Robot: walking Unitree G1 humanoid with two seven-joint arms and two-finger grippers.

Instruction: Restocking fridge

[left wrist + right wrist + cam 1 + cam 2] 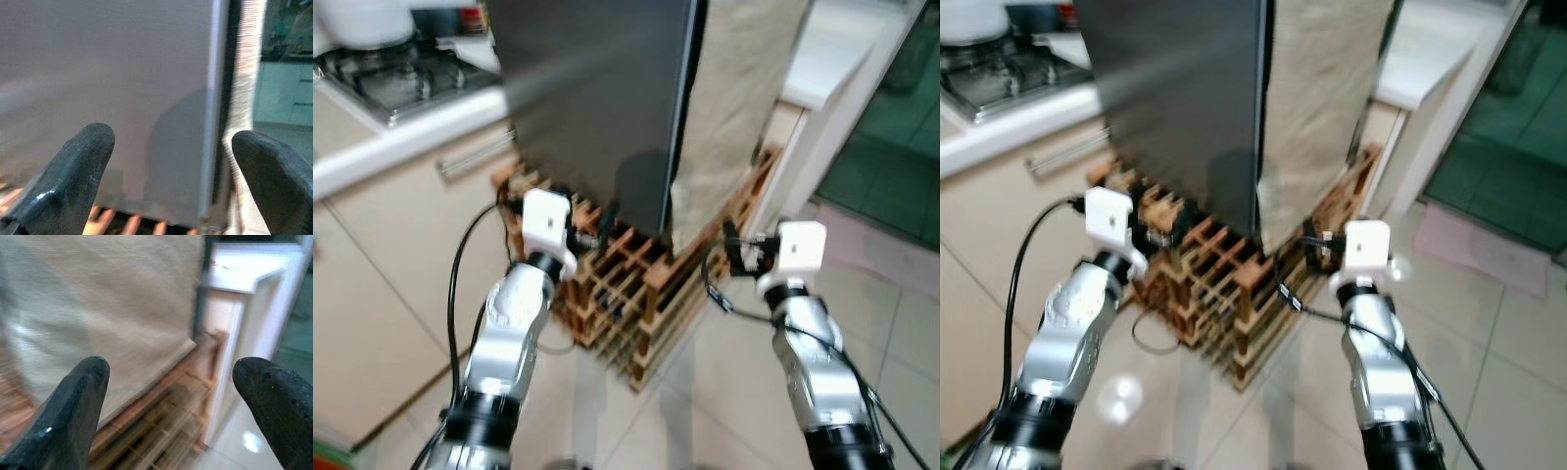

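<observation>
A tall dark grey fridge (597,98) with its door closed stands on a wooden pallet (626,294). A beige cloth (734,108) hangs down its right side. Both silver arms are raised in front of it, just above the pallet. My left gripper (592,230) faces the lower part of the grey door, and in the left wrist view its fingers (73,171) stand wide apart with nothing between them. My right gripper (739,253) points at the cloth-covered side. Its fingers (73,401) are also spread and empty.
A gas stove (401,73) sits on the counter to the left, above cream cabinets with a bar handle (475,155). A white counter (842,59) stands right of the fridge. A doorway with green flooring (891,166) and a pale mat (881,240) lie further right. The floor is tiled.
</observation>
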